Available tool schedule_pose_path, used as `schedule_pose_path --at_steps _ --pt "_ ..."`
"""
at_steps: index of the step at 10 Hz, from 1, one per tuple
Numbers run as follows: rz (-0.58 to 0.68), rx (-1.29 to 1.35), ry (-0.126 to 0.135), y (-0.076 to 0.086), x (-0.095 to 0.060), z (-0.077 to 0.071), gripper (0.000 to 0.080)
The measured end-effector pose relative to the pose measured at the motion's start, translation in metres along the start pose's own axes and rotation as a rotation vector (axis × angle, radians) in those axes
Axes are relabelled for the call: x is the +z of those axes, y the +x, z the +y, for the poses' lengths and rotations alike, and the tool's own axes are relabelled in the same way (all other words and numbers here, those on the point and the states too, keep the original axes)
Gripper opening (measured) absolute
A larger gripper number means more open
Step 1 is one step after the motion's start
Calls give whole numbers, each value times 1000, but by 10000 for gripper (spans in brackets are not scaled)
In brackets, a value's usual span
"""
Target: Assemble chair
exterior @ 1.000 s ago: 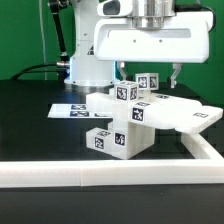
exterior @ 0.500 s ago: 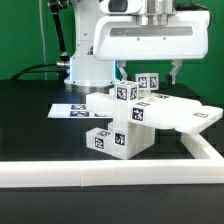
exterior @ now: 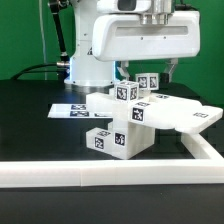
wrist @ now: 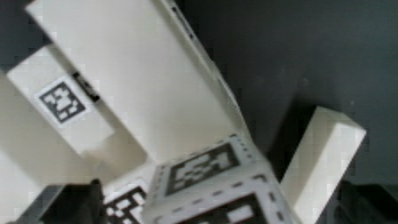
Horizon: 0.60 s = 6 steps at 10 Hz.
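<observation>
You are seeing the large white two-finger gripper [exterior: 147,68] hanging with its jaws spread wide, released and grasping nothing, directly above the white blocky plastic chair [exterior: 135,118] with its black-and-white square tags. The chair is resting on the black table [exterior: 30,135], near the white L-shaped border rail [exterior: 100,176], with the flat white marker board [exterior: 70,110] lying at the exterior view's left.

arm [exterior: 85,40]: white glossy shells, grey metal flange on top of boxy white gripper [exterior: 146,72], grey fingers [exterior: 176,72].
</observation>
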<state>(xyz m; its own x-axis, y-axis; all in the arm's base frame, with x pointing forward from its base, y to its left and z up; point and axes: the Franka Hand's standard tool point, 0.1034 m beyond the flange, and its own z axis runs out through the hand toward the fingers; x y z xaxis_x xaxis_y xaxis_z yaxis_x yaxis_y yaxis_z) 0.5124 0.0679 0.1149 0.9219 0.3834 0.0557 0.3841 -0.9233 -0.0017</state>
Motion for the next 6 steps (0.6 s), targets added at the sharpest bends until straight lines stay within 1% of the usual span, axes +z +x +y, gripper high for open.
schedule_pose_path --at_steps 1,2,3,4,5,6 --pt "1 -28 -1 0 -1 2 648" --pt "2 -23 -1 0 -1 3 526" --pt "1 -22 -1 0 0 3 526" --pt "1 -11 -1 0 0 3 391" --pt "1 6 -1 0 0 3 391" --pt "1 6 -1 0 0 3 281"
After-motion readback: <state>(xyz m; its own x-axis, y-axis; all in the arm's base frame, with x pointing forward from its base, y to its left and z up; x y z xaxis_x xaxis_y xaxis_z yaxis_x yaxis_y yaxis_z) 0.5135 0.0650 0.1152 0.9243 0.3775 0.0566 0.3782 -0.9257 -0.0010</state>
